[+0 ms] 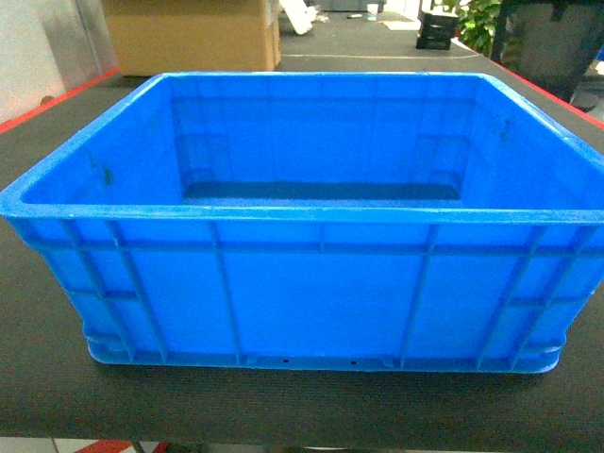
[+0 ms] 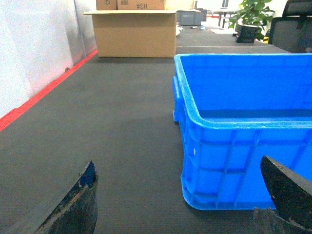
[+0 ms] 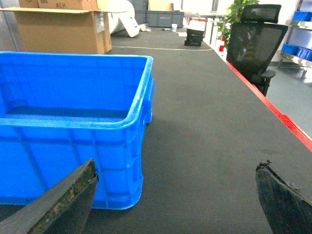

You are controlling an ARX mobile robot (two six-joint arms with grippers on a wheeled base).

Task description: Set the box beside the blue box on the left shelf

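Note:
The box (image 1: 302,283), a large bright blue ribbed crate, stands empty on the black table top and fills most of the head view. Neither gripper shows in the head view. In the left wrist view my left gripper (image 2: 178,163) is open, low over the table, straddling the box's (image 2: 243,161) near left corner, with nothing between the fingers. My right gripper (image 3: 176,165) is open too and sits at the box's (image 3: 73,141) near right corner, its left finger (image 3: 73,195) in front of the wall. The left shelf and the other blue box are out of view.
A brown cardboard box (image 1: 193,36) stands at the far end of the red-edged black table (image 1: 283,415). A black office chair (image 3: 253,46) and a potted plant (image 2: 251,17) are beyond the right edge. A pale wall (image 2: 34,53) runs along the left side.

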